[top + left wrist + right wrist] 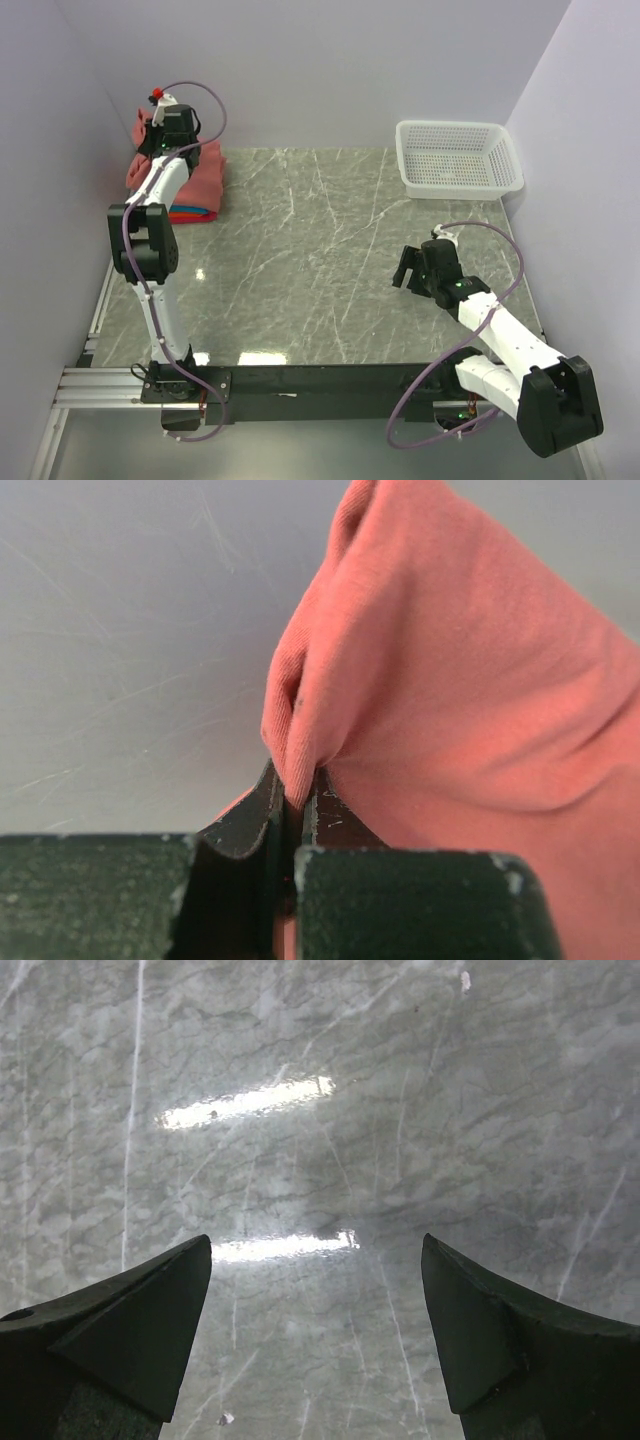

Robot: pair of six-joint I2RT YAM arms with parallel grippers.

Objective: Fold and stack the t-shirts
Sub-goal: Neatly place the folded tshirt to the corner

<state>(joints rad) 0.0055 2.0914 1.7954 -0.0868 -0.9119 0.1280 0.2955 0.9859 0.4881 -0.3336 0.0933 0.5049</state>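
My left tool [293, 825] is pinched shut on a fold of the soft salmon-pink cloth t-shirt [450, 680], bunched just ahead. My right tool [315, 1290] is wide open, empty. Looks like stacking, so next I'd lower it squarely and release.

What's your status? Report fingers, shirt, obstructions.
Left fingers shut on salmon-pink cloth t-shirt. Right fingers open over grey marble table. Nothing blocking.
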